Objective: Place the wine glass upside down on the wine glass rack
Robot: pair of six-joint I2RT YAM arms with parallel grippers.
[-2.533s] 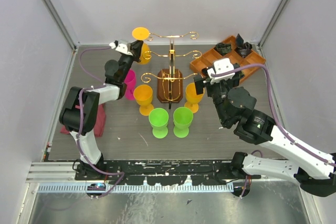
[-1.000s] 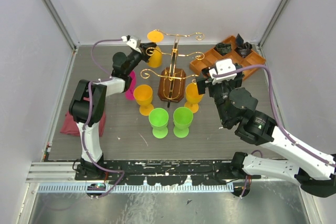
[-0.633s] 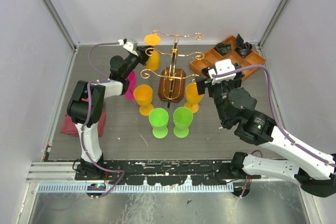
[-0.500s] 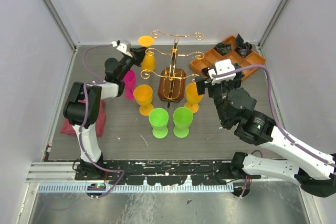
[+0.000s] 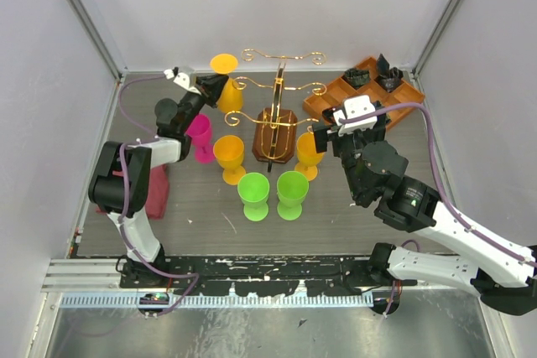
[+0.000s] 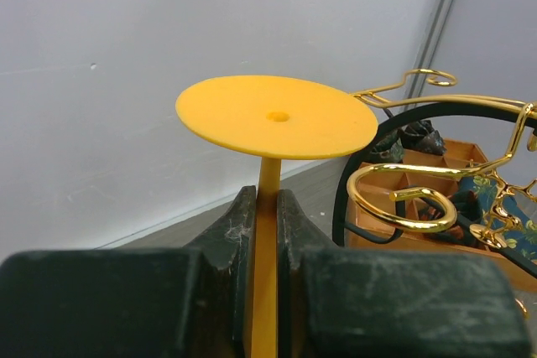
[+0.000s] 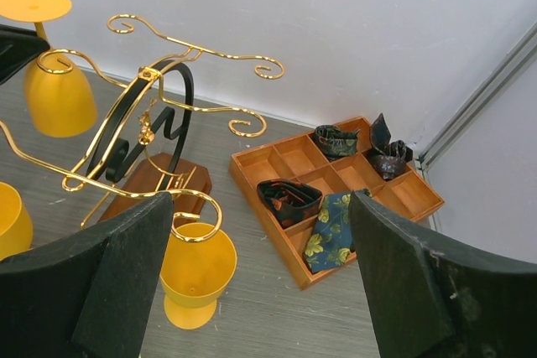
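Note:
My left gripper (image 5: pixel 213 84) is shut on the stem of an orange wine glass (image 5: pixel 229 94) and holds it upside down, foot (image 5: pixel 224 63) on top, just left of the wine glass rack (image 5: pixel 277 111). In the left wrist view the stem (image 6: pixel 268 182) sits between my fingers (image 6: pixel 237 224), and the rack's gold scroll (image 6: pixel 401 200) lies to its right, apart from it. In the right wrist view the inverted glass (image 7: pixel 57 94) hangs by the rack's left arm (image 7: pixel 159 115). My right gripper (image 5: pixel 324 135) is open and empty over an upright orange goblet (image 7: pixel 197 278).
Upright goblets stand around the rack's wooden base: pink (image 5: pixel 200 136), orange (image 5: pixel 228 157), two green (image 5: pixel 253 195) (image 5: pixel 292 193), orange (image 5: pixel 308 153). An orange compartment tray (image 5: pixel 331 98) with folded cloths sits at the back right. A red cloth (image 5: pixel 156 190) lies at the left.
My left gripper had carried the inverted orange glass close to the rack's left scroll arm. It has since drawn back to the left with the glass. The right arm has not moved.

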